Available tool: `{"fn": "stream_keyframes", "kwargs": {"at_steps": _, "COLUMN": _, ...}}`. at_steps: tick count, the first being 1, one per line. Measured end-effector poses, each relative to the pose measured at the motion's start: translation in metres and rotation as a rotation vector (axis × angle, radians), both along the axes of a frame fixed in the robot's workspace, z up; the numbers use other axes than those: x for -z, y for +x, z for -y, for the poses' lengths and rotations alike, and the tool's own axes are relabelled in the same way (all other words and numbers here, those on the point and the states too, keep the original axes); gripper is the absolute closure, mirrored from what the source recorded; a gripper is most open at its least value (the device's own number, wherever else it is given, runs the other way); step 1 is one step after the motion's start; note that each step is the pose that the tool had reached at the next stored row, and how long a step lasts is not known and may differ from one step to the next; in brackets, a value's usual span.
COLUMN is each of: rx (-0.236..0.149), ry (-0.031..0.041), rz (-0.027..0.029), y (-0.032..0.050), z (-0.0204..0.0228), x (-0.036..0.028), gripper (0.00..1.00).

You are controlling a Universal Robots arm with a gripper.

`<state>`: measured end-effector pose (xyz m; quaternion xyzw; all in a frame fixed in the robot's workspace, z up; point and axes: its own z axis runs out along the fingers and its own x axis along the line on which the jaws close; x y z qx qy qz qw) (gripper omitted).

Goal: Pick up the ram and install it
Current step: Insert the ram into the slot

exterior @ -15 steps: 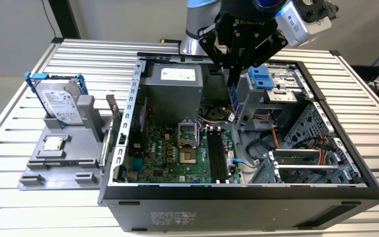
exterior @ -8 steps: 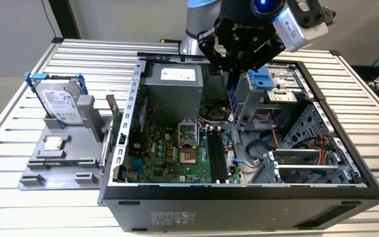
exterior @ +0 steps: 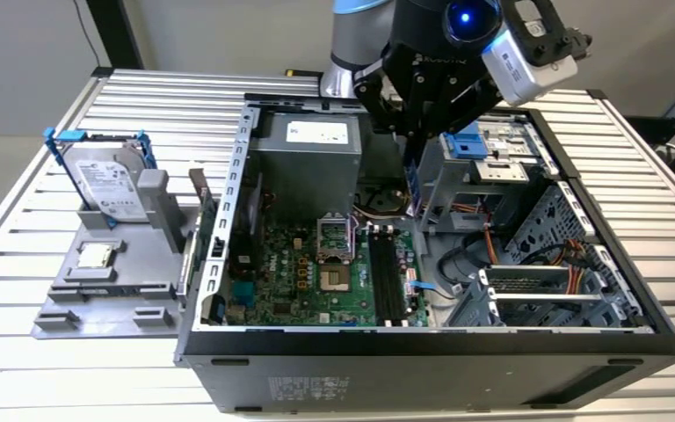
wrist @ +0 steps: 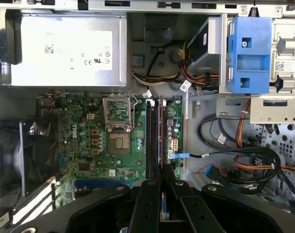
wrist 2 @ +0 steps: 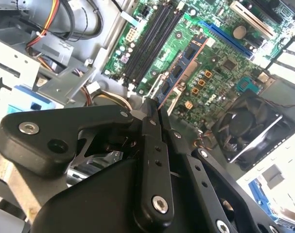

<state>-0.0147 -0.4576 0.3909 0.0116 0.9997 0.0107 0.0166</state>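
we see the hand [exterior: 414,132] clenched on the ram [exterior: 411,180], which hangs on edge over the open computer case [exterior: 431,352], above its black memory slots [exterior: 385,280]. the second wrist view gives us the ram's blue face with dark chips, reaching out from between the fingers [wrist 2: 152,145]; in the first wrist view it is a thin edge-on line. in the exterior view a hard drive [exterior: 109,180] and a processor chip [exterior: 95,255] sit on a grey tray [exterior: 80,312] on the desk [exterior: 10,264], at the exterior view's left of the case.

Ram [wrist 2: 182,68]: thin bluish-green stick with a row of dark chips on its face. Its middle is clamped in the gripper [wrist 2: 154,109]. It hangs lengthwise above the black memory slots [wrist 2: 147,43], not seated.
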Motion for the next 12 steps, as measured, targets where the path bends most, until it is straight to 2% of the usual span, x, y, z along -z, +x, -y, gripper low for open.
{"fn": "stream_keyframes", "kwargs": {"at_steps": 12, "rx": 0.016, "ry": -0.0007, "rz": -0.0103, "y": 0.0014, "z": 0.0000, "x": 0.0098, "gripper": 1.00}}
